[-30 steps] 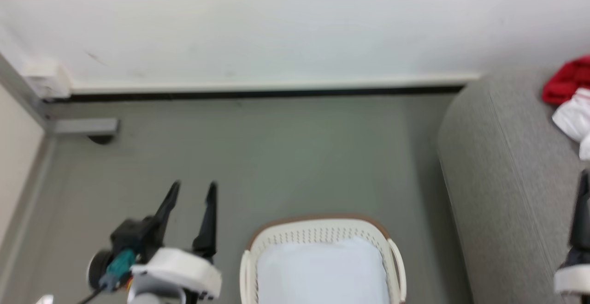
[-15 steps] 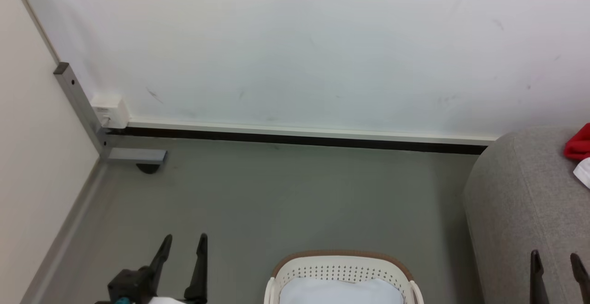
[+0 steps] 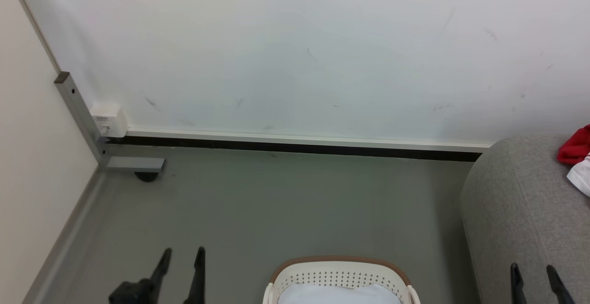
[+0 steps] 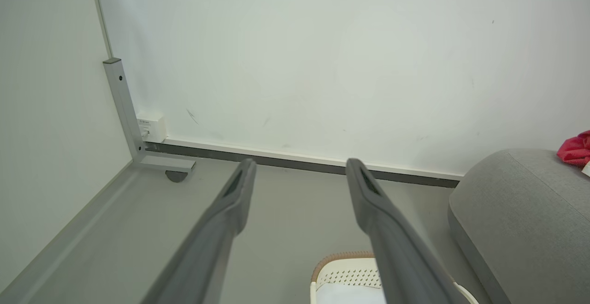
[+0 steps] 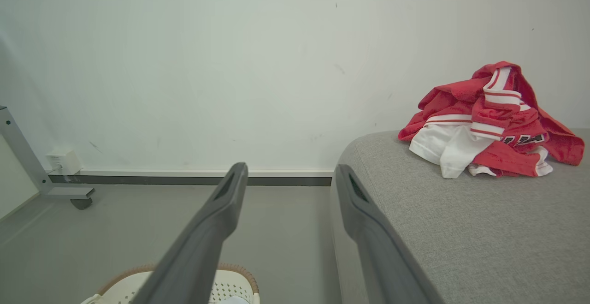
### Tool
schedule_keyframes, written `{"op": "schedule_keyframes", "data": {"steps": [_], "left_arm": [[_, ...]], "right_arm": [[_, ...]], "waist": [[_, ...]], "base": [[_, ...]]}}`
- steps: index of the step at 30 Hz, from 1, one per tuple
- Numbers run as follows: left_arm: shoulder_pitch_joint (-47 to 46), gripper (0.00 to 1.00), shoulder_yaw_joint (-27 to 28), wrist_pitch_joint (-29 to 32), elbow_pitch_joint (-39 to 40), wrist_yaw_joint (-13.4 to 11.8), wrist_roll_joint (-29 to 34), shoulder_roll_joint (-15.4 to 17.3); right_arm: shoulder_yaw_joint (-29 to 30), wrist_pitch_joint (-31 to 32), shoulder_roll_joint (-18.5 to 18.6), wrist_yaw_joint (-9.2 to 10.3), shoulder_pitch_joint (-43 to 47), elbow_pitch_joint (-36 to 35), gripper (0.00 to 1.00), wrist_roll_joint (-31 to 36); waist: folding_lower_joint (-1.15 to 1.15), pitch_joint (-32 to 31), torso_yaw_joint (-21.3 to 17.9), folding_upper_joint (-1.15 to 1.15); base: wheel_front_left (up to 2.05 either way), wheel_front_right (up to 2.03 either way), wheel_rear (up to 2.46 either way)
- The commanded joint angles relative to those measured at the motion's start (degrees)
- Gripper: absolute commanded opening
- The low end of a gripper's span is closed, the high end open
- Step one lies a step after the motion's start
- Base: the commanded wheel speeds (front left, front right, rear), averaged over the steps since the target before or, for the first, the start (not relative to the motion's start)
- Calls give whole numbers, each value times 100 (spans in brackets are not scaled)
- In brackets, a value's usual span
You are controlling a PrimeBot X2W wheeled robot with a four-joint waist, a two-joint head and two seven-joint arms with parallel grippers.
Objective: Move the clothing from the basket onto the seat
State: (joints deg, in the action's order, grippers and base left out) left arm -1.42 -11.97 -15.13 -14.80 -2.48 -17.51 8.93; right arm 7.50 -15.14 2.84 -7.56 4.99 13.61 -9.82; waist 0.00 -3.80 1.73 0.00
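1. While both pincers hang idle, the red jerseys (image 5: 488,119) sit heaped on the grey sofa seat (image 5: 461,239), toward its far right, well apart from the laundry basket (image 3: 341,274).
2. Left gripper (image 3: 184,250): fingers spread wide, nothing between them, over bare floor left of the basket.
3. Right gripper (image 3: 531,267): spread wide too, empty, at the sofa's near left edge.
4. Basket check: the far part has a pale surface inside, no red. Its near part is cut off, so I'd call the job done or nearly so, pending a look inside.
5. Room: smooth grey-green floor (image 3: 276,202), and a scuffed white wall (image 3: 295,41) on the far side with a dark skirting strip (image 3: 295,146). A grey metal post (image 3: 76,105) and a small white wall box (image 3: 109,119) stand in the far left corner.
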Motion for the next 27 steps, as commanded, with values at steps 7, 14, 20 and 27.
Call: {"op": "schedule_keyframes", "data": {"steps": [7, 14, 20, 27], "left_arm": [[73, 0, 63, 104, -188, 40, -322, -94], [22, 0, 217, 280, -162, 120, -928, -136], [-22, 0, 355, 438, -132, 197, -1493, -176], [-72, 0, 504, 609, -106, 278, -2097, -217]], "right_arm": [[39, 128, -76, 0, -78, 244, 0, -315], [21, 298, -68, 1, -163, 214, 0, -993], [-7, 442, -60, 2, -238, 175, 0, -1621], [-23, 609, -51, 2, -326, 149, 0, -2293]], "waist": [[0, 9, -5, 0], [0, 28, -13, 0], [0, 47, -21, 0], [0, 69, -31, 0]], "base": [[0, 0, 0], [0, 0, 0], [0, 0, 0], [0, 0, 0]]}}
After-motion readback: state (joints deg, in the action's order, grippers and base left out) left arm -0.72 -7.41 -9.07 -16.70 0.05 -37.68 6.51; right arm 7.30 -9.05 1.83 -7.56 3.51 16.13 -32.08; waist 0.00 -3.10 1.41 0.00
